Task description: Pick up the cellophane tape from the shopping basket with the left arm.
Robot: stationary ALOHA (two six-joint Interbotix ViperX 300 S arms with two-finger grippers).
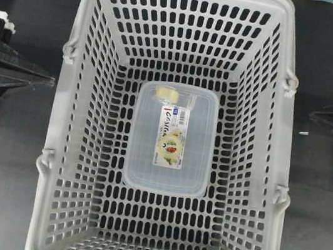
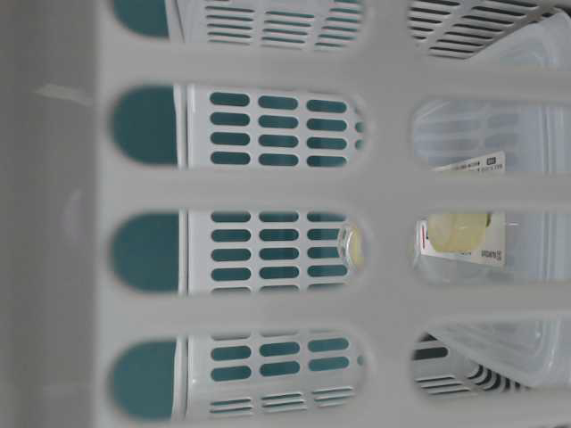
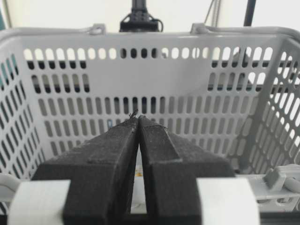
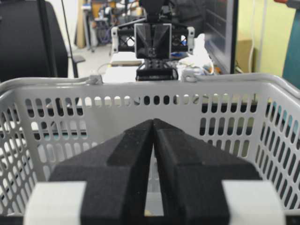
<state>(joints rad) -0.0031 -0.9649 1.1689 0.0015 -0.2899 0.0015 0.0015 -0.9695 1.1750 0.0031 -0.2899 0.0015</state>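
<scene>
Cellophane tape [image 1: 170,94] lies atop the food container [image 1: 194,167] inside the shopping basket [image 1: 61,146]; left pincer [image 3: 138,119] and right pincer [image 4: 153,123] closed, empty, outside.

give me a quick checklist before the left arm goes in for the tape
1. Cellophane tape located in the shopping basket: ok, at the far end of the clear food container.
2. Tape free of cover from above: ok.
3. Left gripper open for the grasp: not ok, shut.
4. Left gripper above the basket: not ok, outside its left wall.
5. Right gripper out of the way: ok, outside the right wall, shut.
6. Tape resting on or beside the container: on it.
</scene>
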